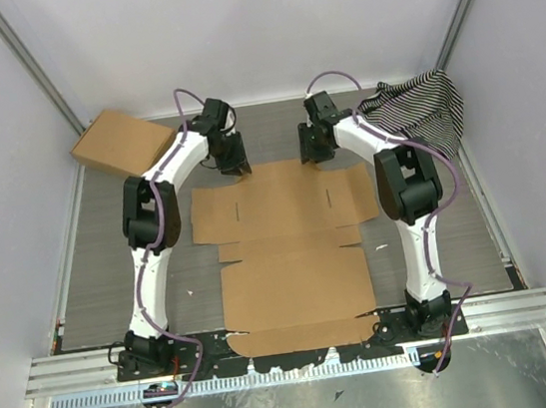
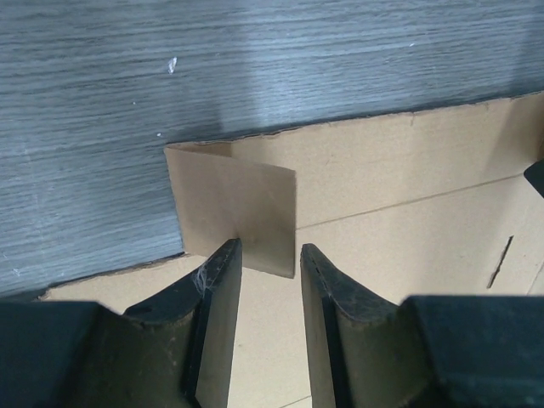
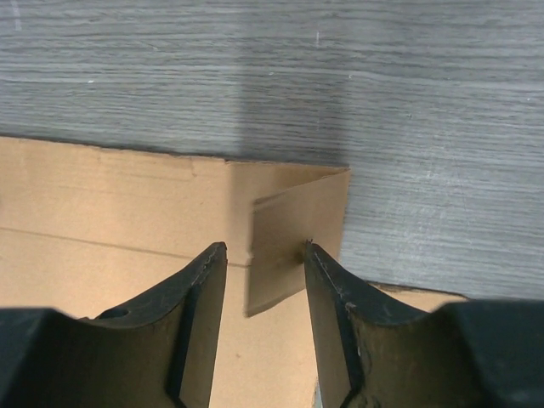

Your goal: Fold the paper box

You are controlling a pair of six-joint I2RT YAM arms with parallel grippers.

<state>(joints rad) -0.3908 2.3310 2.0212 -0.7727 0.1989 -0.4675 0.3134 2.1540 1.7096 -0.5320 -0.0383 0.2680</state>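
At back — formed box (image 1: 121,143) left, striped cloth (image 1: 424,109) right | left hand (image 2: 269,253), right hand (image 3: 265,251) spread over paper box (image 1: 291,262)

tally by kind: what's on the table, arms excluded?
Unfolded paper box: 1
Formed cardboard box: 1
Striped cloth: 1
Total: 3

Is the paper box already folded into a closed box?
No, the paper box lies open as a nearly flat sheet.
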